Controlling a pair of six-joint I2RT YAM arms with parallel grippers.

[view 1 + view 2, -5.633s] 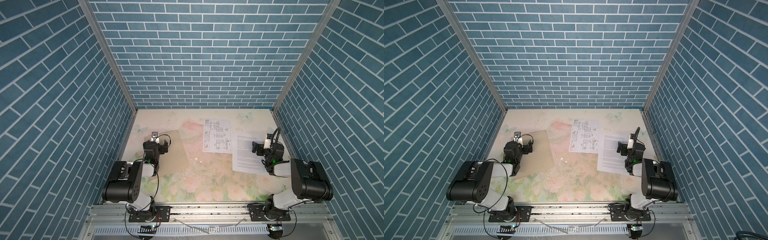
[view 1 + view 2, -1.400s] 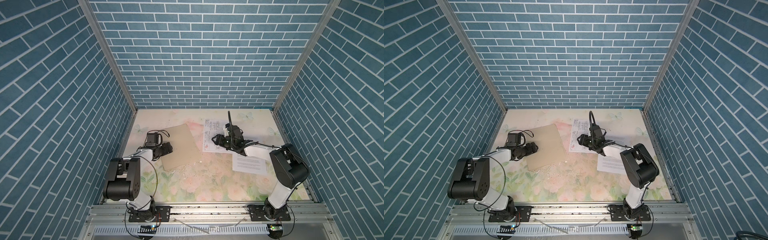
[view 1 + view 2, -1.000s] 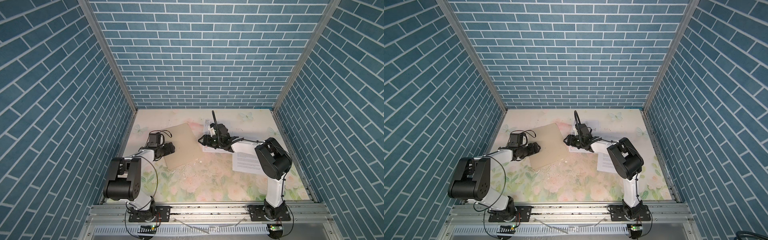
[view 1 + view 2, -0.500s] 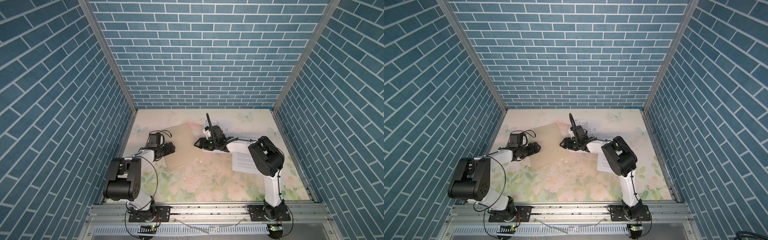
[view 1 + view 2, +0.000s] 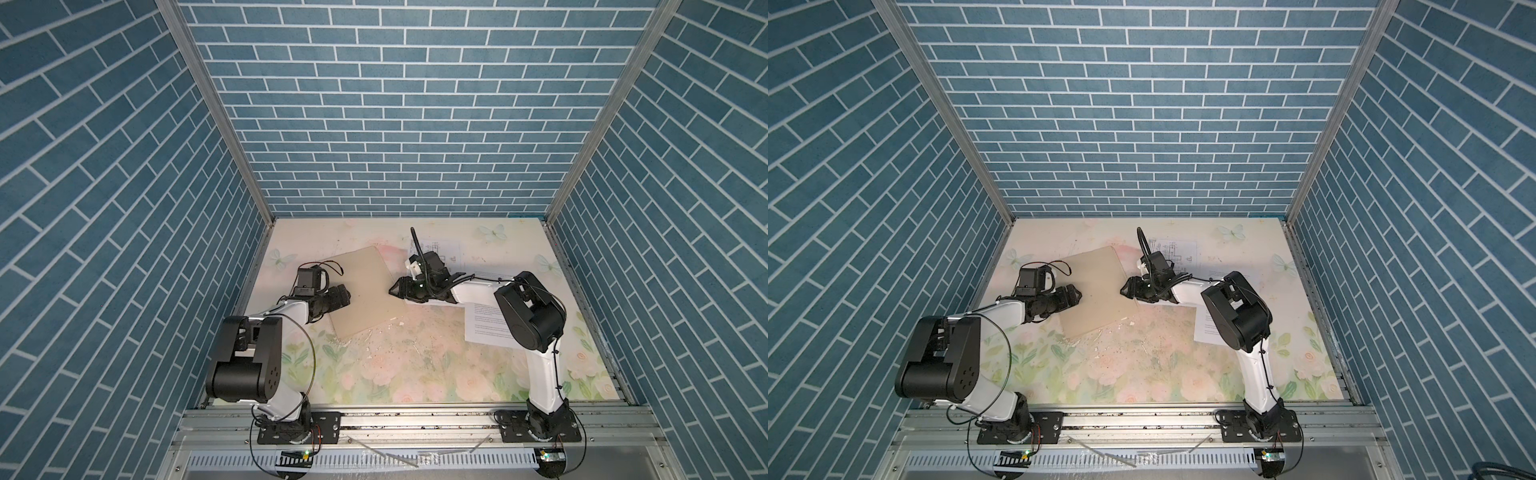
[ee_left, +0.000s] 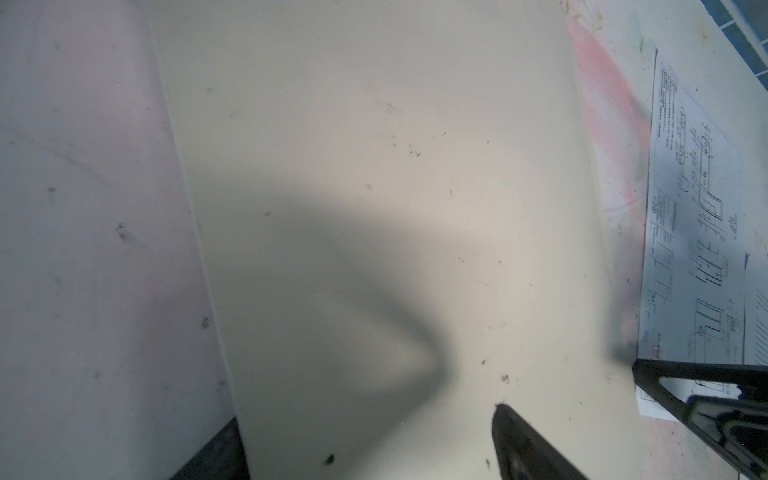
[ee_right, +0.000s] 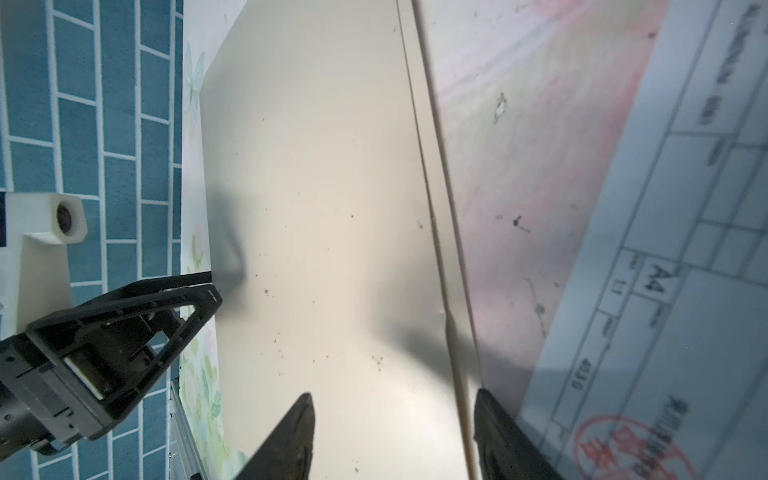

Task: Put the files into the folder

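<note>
The beige folder (image 5: 363,291) (image 5: 1096,291) lies flat and closed at the table's back left. My left gripper (image 5: 347,296) is open at its left edge. In the left wrist view one finger (image 6: 523,444) lies over the folder (image 6: 374,166) and the other is half hidden under its edge. My right gripper (image 5: 392,291) (image 7: 395,419) is open astride the folder's right edge. Of the files, the drawing sheet (image 5: 449,251) (image 7: 685,249) lies just behind the right gripper, partly under the arm. The text sheet (image 5: 484,328) lies under the right arm's elbow.
Blue brick walls close in the floral tabletop (image 5: 415,365) on three sides. White crumbs (image 5: 374,332) are scattered in front of the folder. An aluminium rail (image 5: 415,415) with both arm bases runs along the front edge.
My right gripper has slid left off the drawing sheet to the folder's right edge. The left gripper and the folder have stayed put over the last second.
</note>
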